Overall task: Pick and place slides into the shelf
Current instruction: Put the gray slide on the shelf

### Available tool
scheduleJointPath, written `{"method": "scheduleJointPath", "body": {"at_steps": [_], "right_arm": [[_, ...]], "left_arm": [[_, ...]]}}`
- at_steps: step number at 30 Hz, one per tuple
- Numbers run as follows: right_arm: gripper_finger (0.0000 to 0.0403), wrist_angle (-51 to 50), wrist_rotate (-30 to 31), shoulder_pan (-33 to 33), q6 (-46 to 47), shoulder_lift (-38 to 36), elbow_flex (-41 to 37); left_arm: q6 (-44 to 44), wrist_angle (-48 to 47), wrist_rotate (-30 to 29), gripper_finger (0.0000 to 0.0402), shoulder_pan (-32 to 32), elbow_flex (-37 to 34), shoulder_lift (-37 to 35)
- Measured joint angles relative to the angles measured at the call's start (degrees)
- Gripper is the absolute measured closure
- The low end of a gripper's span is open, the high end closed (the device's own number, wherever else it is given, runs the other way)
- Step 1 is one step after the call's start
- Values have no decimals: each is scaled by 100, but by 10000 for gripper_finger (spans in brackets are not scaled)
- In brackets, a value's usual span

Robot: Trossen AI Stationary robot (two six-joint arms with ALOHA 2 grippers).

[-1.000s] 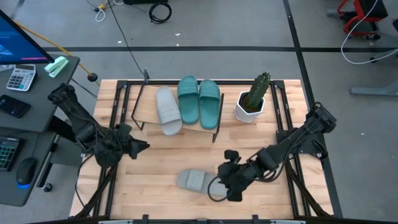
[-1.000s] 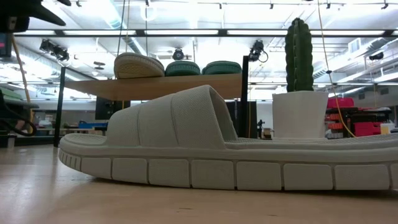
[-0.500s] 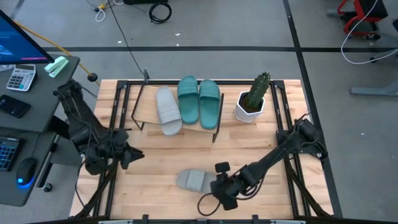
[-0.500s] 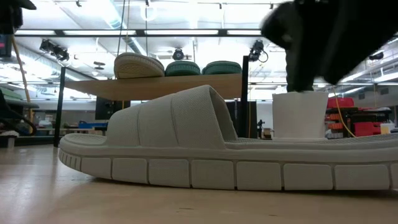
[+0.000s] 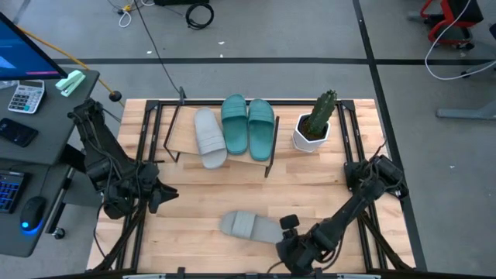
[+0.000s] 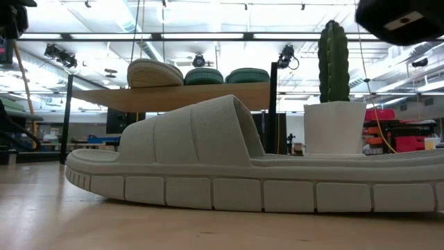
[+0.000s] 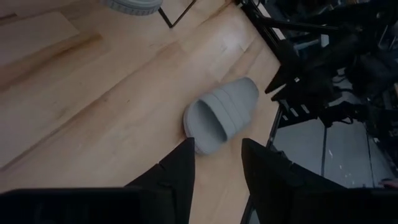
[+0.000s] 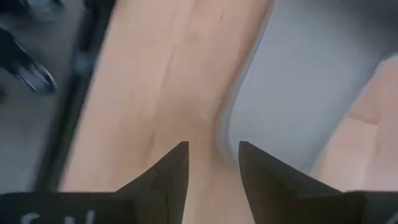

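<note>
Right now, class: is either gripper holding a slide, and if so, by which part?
Neither holds anything. The left gripper and the right gripper are both open and empty; the grey slide lies free on the table, beside the right gripper.

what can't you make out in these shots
- Low view: the grey slide fills the frame, its heel end cut off by the picture's edge; it hides the table behind it.
- Low view: the slides on the shelf show only as edges.
- Right wrist view: blurred; only the right gripper, open, is clear.
</note>
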Motion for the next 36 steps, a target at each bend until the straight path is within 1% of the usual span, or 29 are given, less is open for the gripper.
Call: {"method": "scheduleJointPath", "body": {"at_steps": [4,8,13,16,18,22,25,28,31,36], "right_arm": [[257,-637,185,136,-508,200,163],[257,-594,236,146,-965,299,172],[257,-604,527,44,-1496,349,172],[255,-500,520,-52,-1698,425,172],[250,-285,357,-110,-1816,516,172],[231,295,17,-186,-1981,632,170],[215,474,-51,-204,-2046,697,170],[202,464,-5,-222,-2011,790,180],[197,419,29,-223,-1972,917,195],[208,294,427,-209,-1892,1035,194]], "left_arm": [[-6,0,-9,260,0,0,1],[-63,2,-11,263,0,0,2],[-152,8,-10,270,2,0,2],[-219,8,-9,271,4,0,1],[-264,7,-9,270,4,0,0],[-401,9,-7,270,4,0,2],[-411,13,-4,273,4,0,2],[-411,15,4,276,4,0,2],[-458,15,5,275,7,0,2],[-518,13,34,276,7,0,2]]}}
